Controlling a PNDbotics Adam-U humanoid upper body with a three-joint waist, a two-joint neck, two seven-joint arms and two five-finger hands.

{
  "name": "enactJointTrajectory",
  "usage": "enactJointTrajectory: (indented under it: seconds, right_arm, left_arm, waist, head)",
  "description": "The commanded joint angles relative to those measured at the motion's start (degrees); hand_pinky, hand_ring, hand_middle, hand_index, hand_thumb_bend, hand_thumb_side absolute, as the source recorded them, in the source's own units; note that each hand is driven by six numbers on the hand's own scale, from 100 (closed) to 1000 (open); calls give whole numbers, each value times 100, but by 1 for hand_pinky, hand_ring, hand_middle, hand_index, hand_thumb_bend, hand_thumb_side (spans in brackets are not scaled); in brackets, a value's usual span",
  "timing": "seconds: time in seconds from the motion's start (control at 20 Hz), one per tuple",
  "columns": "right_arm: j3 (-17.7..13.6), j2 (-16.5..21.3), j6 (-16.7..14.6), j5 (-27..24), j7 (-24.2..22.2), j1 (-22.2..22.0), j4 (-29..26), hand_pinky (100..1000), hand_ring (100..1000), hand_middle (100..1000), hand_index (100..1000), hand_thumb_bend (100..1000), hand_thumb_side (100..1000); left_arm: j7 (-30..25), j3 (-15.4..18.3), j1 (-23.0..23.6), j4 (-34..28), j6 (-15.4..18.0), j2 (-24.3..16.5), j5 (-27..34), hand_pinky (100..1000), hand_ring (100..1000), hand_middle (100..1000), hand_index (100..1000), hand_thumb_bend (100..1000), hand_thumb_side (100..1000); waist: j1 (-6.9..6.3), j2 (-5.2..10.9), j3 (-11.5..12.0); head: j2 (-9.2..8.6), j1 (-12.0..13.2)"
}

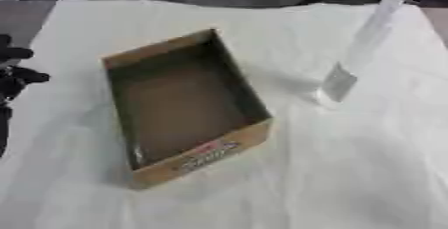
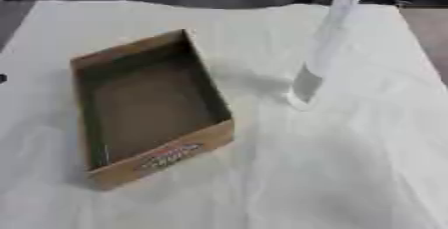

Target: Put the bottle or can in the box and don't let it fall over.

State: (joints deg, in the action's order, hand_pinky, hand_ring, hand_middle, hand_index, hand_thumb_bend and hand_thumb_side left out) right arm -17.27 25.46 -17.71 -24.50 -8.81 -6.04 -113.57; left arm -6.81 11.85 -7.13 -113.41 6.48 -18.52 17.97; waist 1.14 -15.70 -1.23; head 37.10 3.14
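Only leftward: left hand [image 1: 16,75] beside box [image 1: 179,108]

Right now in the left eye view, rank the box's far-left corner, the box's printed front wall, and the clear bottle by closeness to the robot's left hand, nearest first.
From the left hand at the left edge:
1. The box's far-left corner, just right of the hand.
2. The box's printed front wall, lower and nearer the camera.
3. The clear bottle, standing right of the box on the white cloth.
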Motion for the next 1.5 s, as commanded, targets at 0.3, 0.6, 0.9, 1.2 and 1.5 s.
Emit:
enactJointTrajectory:
  seconds: [0.3, 0.6, 0.9, 1.2, 1.5]
  right_arm:
    - [-49, 156, -26, -5, 1, 0, -102, 903, 907, 981, 844, 160, 409]
    - [-59, 246, -97, 16, 6, -40, -102, 901, 908, 979, 844, 193, 438]
    - [-96, 580, -413, 95, 43, -192, -102, 899, 917, 978, 847, 170, 393]
    - [-123, 970, -767, 433, 65, -472, -102, 895, 927, 975, 850, 178, 390]
    - [-153, 1462, -1106, 824, 123, -712, -102, 888, 934, 971, 851, 188, 394]
  left_arm:
    - [9, 26, -44, -118, 13, -84, 11, 677, 547, 659, 838, 133, 777]
    - [10, 27, -35, -118, 19, -95, 15, 678, 547, 659, 838, 132, 776]
    - [10, 23, -28, -118, 18, -116, 23, 678, 547, 659, 837, 133, 775]
    - [12, 26, -10, -118, 17, -139, 22, 678, 547, 659, 837, 132, 775]
    - [11, 20, 6, -118, 33, -173, 29, 679, 547, 659, 837, 130, 773]
  waist:
    - [-5, 100, -10]
    - [-4, 116, -12]
    - [16, 143, -25]
    - [37, 163, -42]
    - [31, 196, -68]
  head:
    - [-87, -1]
    - [-63, -11]
    - [-65, 21]
    - [-84, 19]
    - [-80, 0]
